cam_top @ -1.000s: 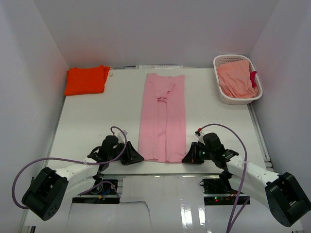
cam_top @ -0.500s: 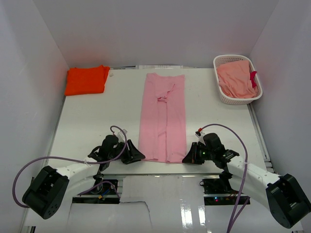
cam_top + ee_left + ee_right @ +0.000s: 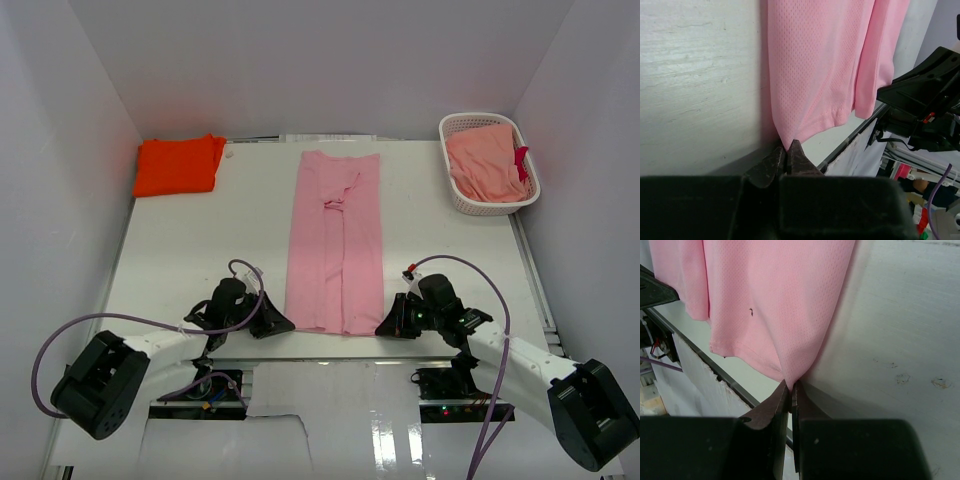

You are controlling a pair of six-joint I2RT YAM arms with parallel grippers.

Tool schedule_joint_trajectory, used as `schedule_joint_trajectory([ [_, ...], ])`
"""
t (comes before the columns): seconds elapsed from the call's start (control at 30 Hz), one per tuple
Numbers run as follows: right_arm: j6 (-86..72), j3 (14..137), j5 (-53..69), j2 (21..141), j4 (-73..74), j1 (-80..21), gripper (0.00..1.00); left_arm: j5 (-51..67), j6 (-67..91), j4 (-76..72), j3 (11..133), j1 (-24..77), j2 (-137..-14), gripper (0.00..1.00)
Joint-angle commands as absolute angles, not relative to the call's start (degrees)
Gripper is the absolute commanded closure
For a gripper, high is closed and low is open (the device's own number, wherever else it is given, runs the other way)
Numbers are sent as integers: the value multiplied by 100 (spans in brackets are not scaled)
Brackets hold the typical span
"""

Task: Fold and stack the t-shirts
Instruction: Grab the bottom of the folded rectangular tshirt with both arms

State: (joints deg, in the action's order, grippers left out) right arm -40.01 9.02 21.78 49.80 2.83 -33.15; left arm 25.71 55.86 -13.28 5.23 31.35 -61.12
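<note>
A light pink t-shirt (image 3: 334,245) lies folded into a long strip down the middle of the table. My left gripper (image 3: 284,323) is shut on its near left corner (image 3: 785,137); the jaws pinch the cloth tip in the left wrist view. My right gripper (image 3: 381,328) is shut on the near right corner (image 3: 791,375), with the cloth drawn into a point between the jaws. A bright orange t-shirt (image 3: 179,165) lies folded at the far left of the table, away from both grippers.
A white lattice basket (image 3: 489,162) at the far right holds a salmon cloth. White walls close in on the left, right and back. The table's near edge (image 3: 330,362) runs just behind both grippers, with cables below it.
My left gripper's jaws have closed on the pink shirt's near left corner. The right gripper has stayed shut on its corner and the shirt has not moved.
</note>
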Motion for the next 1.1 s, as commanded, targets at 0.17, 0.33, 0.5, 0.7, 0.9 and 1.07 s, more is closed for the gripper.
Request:
schedule_joint_trajectory([
  [0.17,-3762,1186,2083,4957,545,-3349,92,2584,5467,-1354,492,3226,-6399,100],
  [0.33,-3700,1353,2013,4808,817,-3349,92,2680,5519,-1336,562,3234,-6241,100],
  [0.5,-3621,1591,2100,4737,1037,-3349,92,2725,5528,-1161,685,3234,-6091,100],
  [0.7,-3551,1792,2206,4790,1099,-3349,92,2479,5370,-475,1107,3234,-5749,100],
  [0.9,-3437,2003,2250,4895,1177,-3349,92,2470,5326,-316,1450,3234,-5835,100],
  [1.07,-3340,2206,2215,4966,1283,-3349,92,2496,5300,-308,1643,3234,-5889,100],
])
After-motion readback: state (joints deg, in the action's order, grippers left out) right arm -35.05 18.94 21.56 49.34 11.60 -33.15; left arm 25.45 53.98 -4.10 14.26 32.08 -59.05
